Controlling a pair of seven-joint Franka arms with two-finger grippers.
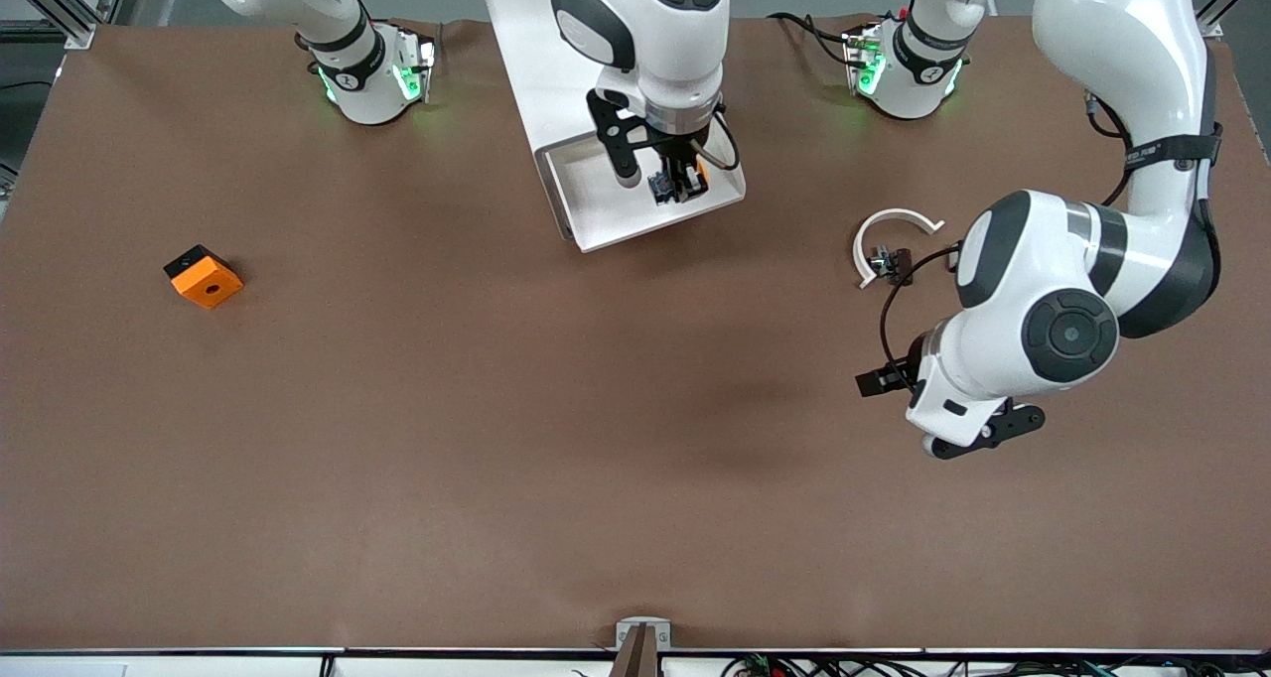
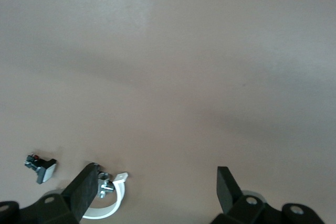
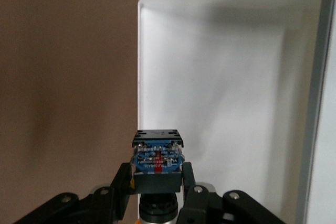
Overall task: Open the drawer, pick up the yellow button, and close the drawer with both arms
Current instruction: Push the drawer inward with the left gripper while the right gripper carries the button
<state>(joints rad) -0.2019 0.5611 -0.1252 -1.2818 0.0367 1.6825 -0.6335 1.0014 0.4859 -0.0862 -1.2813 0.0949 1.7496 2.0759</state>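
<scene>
The white drawer stands pulled out of its white cabinet, between the two arm bases. My right gripper is up over the drawer, shut on the button. In the right wrist view the button shows its blue and black body between the fingers, with the drawer's white floor past it. My left gripper is open and empty over bare table toward the left arm's end. In the left wrist view its fingers stand wide apart.
A white curved clamp with a metal screw lies beside the left arm, also seen in the left wrist view. A small dark clip lies by it. An orange square block sits toward the right arm's end.
</scene>
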